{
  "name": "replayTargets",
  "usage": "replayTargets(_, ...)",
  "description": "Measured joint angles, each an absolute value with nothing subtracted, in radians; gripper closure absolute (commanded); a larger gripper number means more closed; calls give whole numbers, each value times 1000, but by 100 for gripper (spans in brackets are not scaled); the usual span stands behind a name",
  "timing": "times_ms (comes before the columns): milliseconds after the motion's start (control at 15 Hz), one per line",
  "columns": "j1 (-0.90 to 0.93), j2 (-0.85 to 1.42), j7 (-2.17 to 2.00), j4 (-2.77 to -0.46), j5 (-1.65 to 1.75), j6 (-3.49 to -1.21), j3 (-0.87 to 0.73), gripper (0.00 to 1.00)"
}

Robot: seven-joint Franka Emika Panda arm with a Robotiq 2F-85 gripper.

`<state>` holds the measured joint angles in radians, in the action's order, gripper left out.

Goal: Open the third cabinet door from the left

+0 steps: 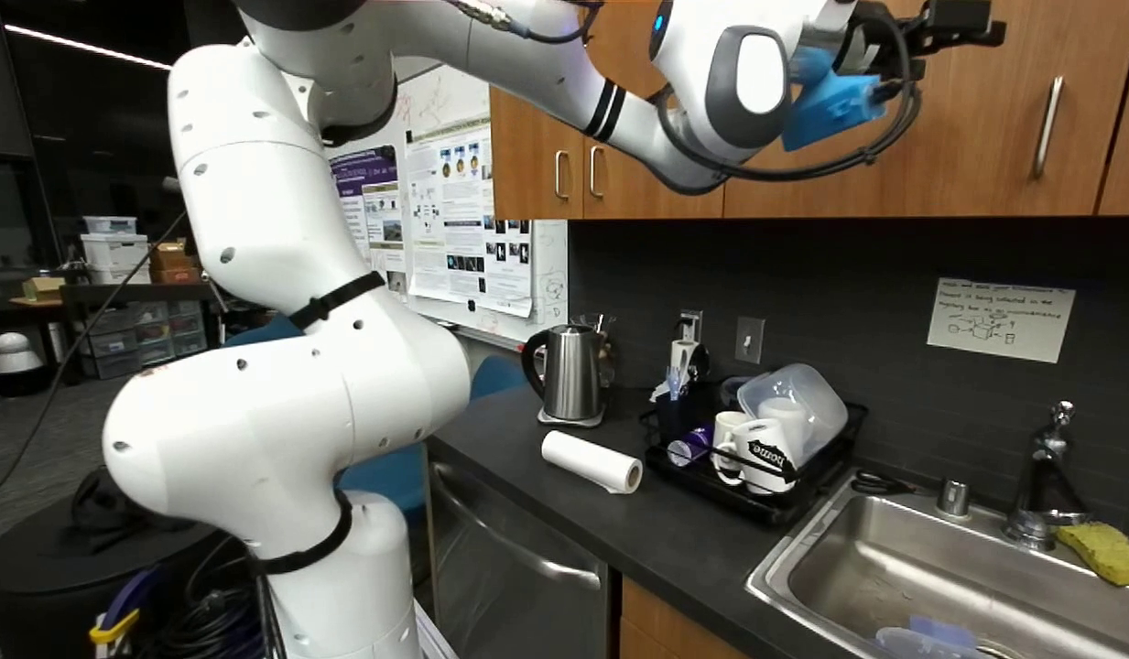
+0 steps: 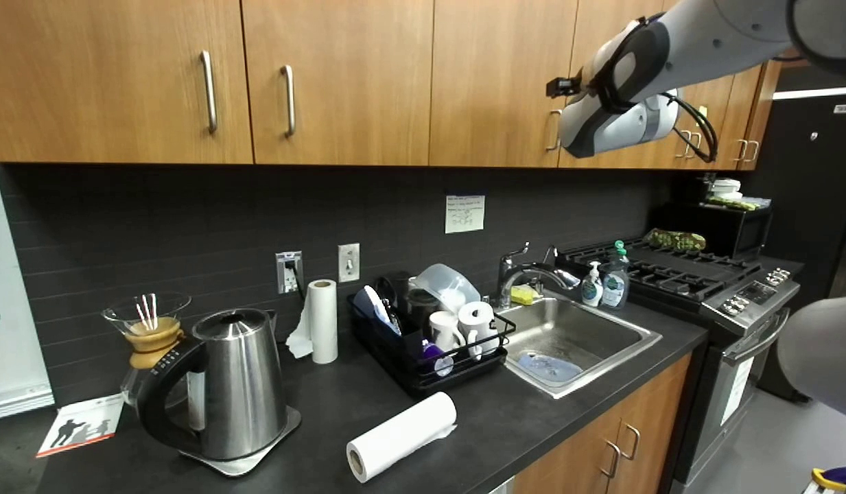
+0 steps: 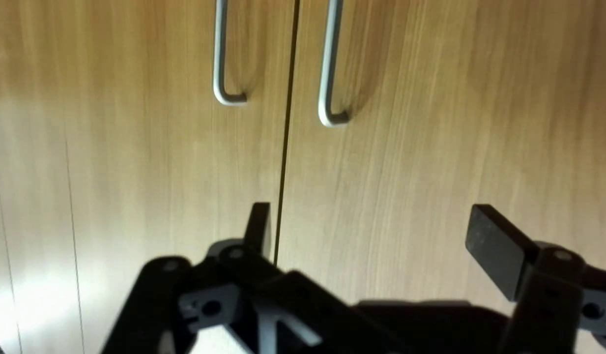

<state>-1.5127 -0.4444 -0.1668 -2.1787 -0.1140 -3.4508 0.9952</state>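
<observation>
The third cabinet door from the left shows in both exterior views (image 1: 958,174) (image 2: 498,82). It is shut, with a vertical metal handle (image 1: 1047,128) near its right edge, also in an exterior view (image 2: 558,130). The wrist picture appears upside down; there the right-hand door (image 3: 420,157) seems to be the third one, with its handle (image 3: 328,69) beside the seam. A neighbouring handle (image 3: 219,54) is left of the seam. My gripper (image 3: 366,211) is open and empty, facing the doors beside the handles and touching neither. It also shows in both exterior views (image 1: 958,46) (image 2: 563,86).
Below the cabinets, the counter holds a steel kettle (image 2: 241,384), a lying paper roll (image 2: 402,436) and a black dish rack (image 2: 388,370) with mugs. A sink (image 2: 642,343) with a faucet (image 2: 508,274) and a stove (image 2: 697,281) stand further along. Neighbouring doors (image 2: 340,82) are shut.
</observation>
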Motion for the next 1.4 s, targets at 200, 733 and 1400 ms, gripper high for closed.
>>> replayTargets(200,-1577,-277,-167,-2053,78,-3452,1013,0)
replayTargets(733,-1598,101,-141,-1933,409,-3458,1039,0)
replayTargets(1400,-1594,107,-137,-1920,409,-3458,1053,0)
